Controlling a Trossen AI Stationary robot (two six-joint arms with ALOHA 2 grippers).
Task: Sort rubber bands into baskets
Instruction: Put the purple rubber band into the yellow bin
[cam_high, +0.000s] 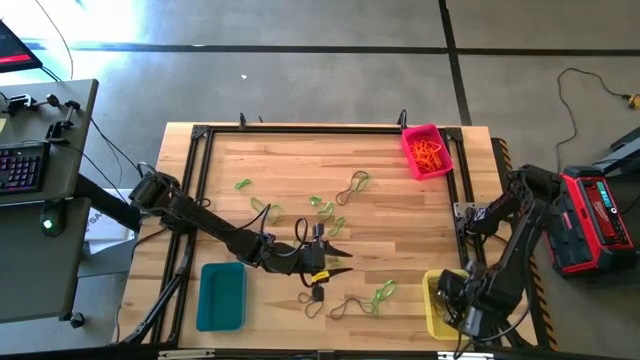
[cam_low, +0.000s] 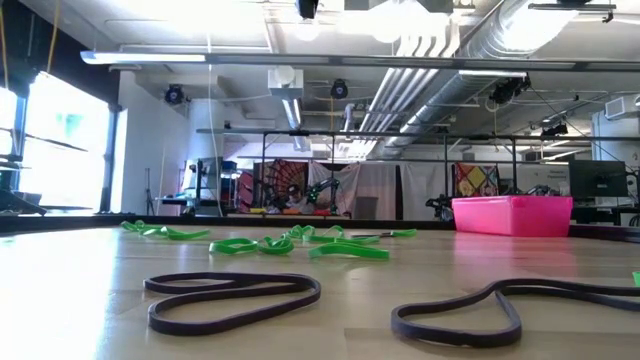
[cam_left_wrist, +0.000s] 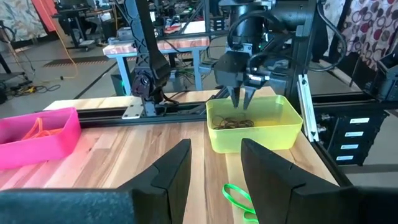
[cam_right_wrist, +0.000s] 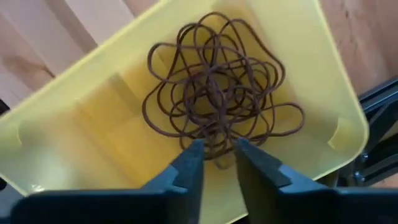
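**Dark bands dropping into the yellow basket**

High view: a wooden table (cam_high: 300, 170) framed in black rail; the right gripper (cam_high: 452, 292) hangs over the yellow basket (cam_high: 432, 312), the left gripper (cam_high: 335, 262) mid-table nearest the loose green bands (cam_high: 383, 293).

Low view: two dark bands (cam_low: 235, 296) lie flat in the foreground, long axes across the table.

Left wrist view: left fingers (cam_left_wrist: 168, 174) spread, empty.

Right wrist view: right jaws slightly parted directly above the brown tangle (cam_right_wrist: 217, 93), pinching nothing.
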